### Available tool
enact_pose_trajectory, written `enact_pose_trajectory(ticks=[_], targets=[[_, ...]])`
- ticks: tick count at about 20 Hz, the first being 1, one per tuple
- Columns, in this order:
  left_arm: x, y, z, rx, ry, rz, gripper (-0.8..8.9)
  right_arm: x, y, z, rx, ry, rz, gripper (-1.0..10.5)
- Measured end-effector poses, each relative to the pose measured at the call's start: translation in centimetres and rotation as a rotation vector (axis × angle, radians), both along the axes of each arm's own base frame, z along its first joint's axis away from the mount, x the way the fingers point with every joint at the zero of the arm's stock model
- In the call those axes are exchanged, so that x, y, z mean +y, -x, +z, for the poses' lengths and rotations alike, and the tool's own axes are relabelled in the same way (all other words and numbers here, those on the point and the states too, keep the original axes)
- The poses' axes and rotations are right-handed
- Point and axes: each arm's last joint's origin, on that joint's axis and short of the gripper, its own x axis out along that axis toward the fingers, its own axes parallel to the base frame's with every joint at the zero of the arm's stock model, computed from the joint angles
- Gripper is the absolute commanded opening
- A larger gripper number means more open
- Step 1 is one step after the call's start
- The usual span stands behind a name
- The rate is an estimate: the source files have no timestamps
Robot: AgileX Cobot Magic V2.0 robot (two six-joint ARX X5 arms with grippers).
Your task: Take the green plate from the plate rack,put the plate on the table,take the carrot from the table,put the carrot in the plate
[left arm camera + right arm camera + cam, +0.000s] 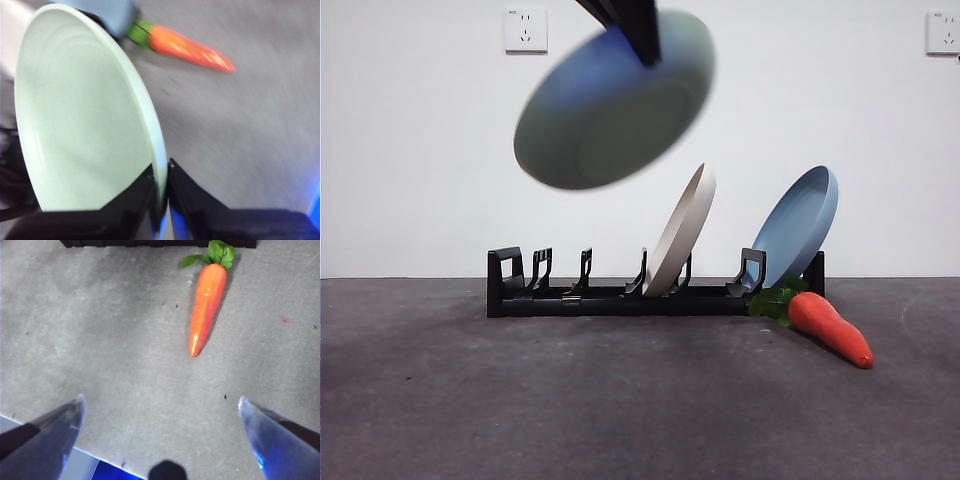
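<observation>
- Front view: holds the green plate (615, 105) high in the air, well above the plate rack (620, 290), tilted and motion-blurred, pinched at its upper rim by the left gripper (642, 40) coming down dark from the top edge.
- Same view: shows the rack standing on the table (520, 400) near the white wall (420, 180), with the beige plate (682, 230) leaning in a middle slot and the blue plate (798, 225) leaning at the rack's right end; leaves the left slots bare.
- Same view: places the carrot (830, 328) flat on the table just in front of the rack's right end, leafy tuft close to the blue plate's foot, tip pointing toward the camera side and to the right.
- Also there: two wall sockets (525, 30) high on the wall, one near each top corner.
- Left wrist view: clenched on the green plate (85, 115), one black jaw on each face of the rim; plate seen at a slant, broad pale inner face showing; carrot (190, 47) blurred on the grey table (250, 130) beyond it.
- Right wrist view: released, jaws of the right gripper (160, 410) spread wide apart over bare table (100, 340), grasping nothing; carrot (206, 305) lying ahead of them, well apart, leaves close to the rack's black edge (150, 243).
</observation>
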Motion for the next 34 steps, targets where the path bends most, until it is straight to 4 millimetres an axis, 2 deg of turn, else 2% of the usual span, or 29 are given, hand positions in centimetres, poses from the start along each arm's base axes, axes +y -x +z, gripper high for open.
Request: enact_pose_trajectory(ticks=[2,9,11,14,19,21,25,29,32,34], targets=[[-1.1,1.1,-3.2,-0.001,-0.066,-0.029,-0.06,0.0,0.0,0.0,0.0,0.0,0.0,6.6],[-2.7,4.1,-12.7,-0.085,-0.213,-0.135,-0.06,0.0,0.0,0.0,0.0,0.0,0.0,6.6],[-2.5,4.6,-14.9,-0.098,-0.243,-0.146,-0.06,0.0,0.0,0.0,0.0,0.0,0.0,6.6],[-1.9,5.0,-16.7,-0.126,-0.274,-0.154,-0.06,0.0,-0.1,0.0,0.003,0.0,0.0,6.6],[-2.0,5.0,-18.3,-0.151,-0.284,-0.169,0.13,0.0,-0.3,-0.2,0.018,0.001,0.0,6.6],[-2.1,5.0,-18.7,-0.124,-0.278,-0.178,1.61,0.0,-0.3,-0.2,0.019,0.001,0.0,6.6],[-2.2,5.2,-18.9,-0.065,-0.229,-0.186,1.83,0.0,-0.4,-0.2,0.019,0.001,0.0,6.6],[-2.2,5.2,-18.9,-0.066,-0.223,-0.179,3.32,0.0,-0.4,-0.2,0.019,0.001,0.0,6.6],[-2.4,5.1,-18.4,-0.063,-0.198,-0.15,3.57,0.1,-1.0,-0.3,0.017,0.001,0.0,6.6],[-2.6,5.0,-16.3,-0.084,-0.127,-0.117,3.57,0.2,-2.4,-0.5,0.005,-0.007,-0.007,6.6]])
